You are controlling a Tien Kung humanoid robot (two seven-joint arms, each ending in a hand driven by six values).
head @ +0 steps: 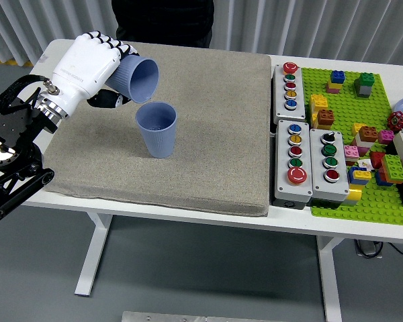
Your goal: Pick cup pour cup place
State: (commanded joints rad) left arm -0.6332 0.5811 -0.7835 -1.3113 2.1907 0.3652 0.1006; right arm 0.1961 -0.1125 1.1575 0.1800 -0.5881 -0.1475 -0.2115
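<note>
Two blue cups show in the head view. One blue cup (156,129) stands upright on the grey mat (208,134), left of its middle. My left hand (97,67), white with black fingers, is shut on the other blue cup (138,79), holding it tipped on its side with the mouth facing right and down, just above and left of the standing cup's rim. The two cups do not touch. No stream shows between them. My right hand is out of view.
Grey button boxes (302,161) lie right of the mat. A green baseplate (349,201) with several bricks fills the right end of the table. A person in dark clothes (162,20) stands at the far edge.
</note>
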